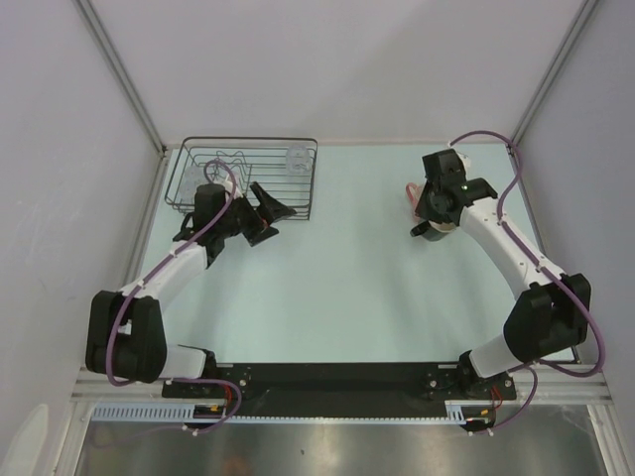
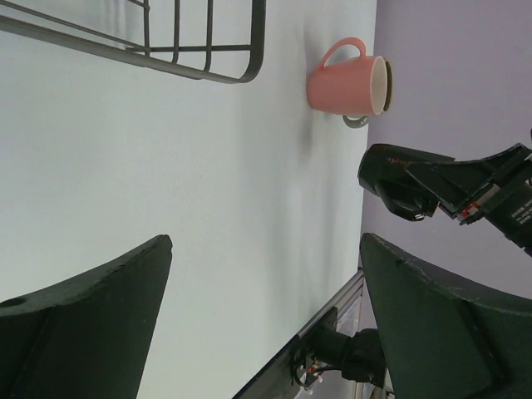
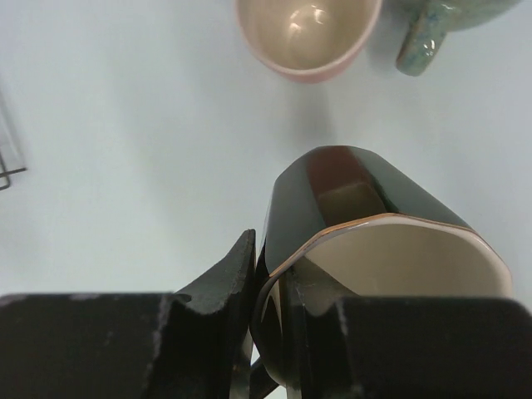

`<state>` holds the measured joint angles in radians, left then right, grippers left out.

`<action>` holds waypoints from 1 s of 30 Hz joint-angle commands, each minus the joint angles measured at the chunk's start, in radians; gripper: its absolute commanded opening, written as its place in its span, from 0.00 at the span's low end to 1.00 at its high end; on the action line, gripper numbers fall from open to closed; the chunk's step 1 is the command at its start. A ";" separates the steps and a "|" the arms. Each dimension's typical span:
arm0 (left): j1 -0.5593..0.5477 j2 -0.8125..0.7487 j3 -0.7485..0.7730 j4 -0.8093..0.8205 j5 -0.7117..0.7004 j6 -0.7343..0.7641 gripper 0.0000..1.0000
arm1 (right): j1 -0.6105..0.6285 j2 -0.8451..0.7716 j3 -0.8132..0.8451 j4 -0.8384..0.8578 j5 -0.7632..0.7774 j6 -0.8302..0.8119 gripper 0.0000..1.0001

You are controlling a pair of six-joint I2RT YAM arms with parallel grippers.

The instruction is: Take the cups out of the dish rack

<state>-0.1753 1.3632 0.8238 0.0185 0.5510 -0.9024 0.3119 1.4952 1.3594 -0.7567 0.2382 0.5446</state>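
1. The right jaws are clamping down on the rim of the black mug (image 3: 366,216), pinching its wall from inside and outside. I cannot tell whether its base is touching the desk (image 1: 367,278).
2. That narrow pinch on a glossy wall is looking risky: the mug could be slipping or swinging if the right arm (image 1: 506,248) is moving sharply.
3. The pink cup (image 3: 307,37) is standing just ahead of the right jaws, with the green-teal cup (image 3: 440,21) beside it. A set-down drifting forward would be knocking the mug into them.
4. The left jaws are gaping wide apart, gripping nothing and hovering by the near-right corner of the dish rack (image 1: 198,164).
5. A clear glass tumbler (image 1: 296,159) is sitting in the rack's far corner, beyond the left jaws. It is standing apart from the other glasses there, so I am judging it next. Slick glass and close wires are inviting a slipped grip or a snag.
6. The desk is showing as pale mint, smooth and matte. Plain pale walls (image 1: 347,59) with metal frame posts are closing it in at the sides and back.
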 commanded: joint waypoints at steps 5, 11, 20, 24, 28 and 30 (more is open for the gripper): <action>0.005 -0.044 -0.009 -0.038 -0.020 0.034 1.00 | -0.068 0.025 -0.048 0.072 0.067 -0.006 0.00; 0.005 -0.044 -0.022 -0.038 -0.017 0.034 1.00 | -0.086 0.076 -0.095 0.135 0.043 0.003 0.00; 0.005 -0.038 -0.032 -0.038 -0.013 0.036 1.00 | -0.089 0.174 -0.060 0.192 0.009 0.011 0.00; 0.005 -0.041 -0.031 -0.057 -0.019 0.046 1.00 | -0.089 0.207 -0.040 0.180 0.018 0.009 0.00; 0.005 -0.044 -0.028 -0.065 -0.028 0.049 1.00 | -0.089 0.230 -0.025 0.177 0.021 0.002 0.00; 0.005 -0.042 -0.023 -0.068 -0.031 0.051 1.00 | -0.089 0.238 -0.019 0.180 0.019 -0.003 0.00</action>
<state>-0.1753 1.3575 0.7975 -0.0456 0.5358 -0.8803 0.2249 1.7267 1.2789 -0.6170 0.2268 0.5488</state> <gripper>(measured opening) 0.996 0.191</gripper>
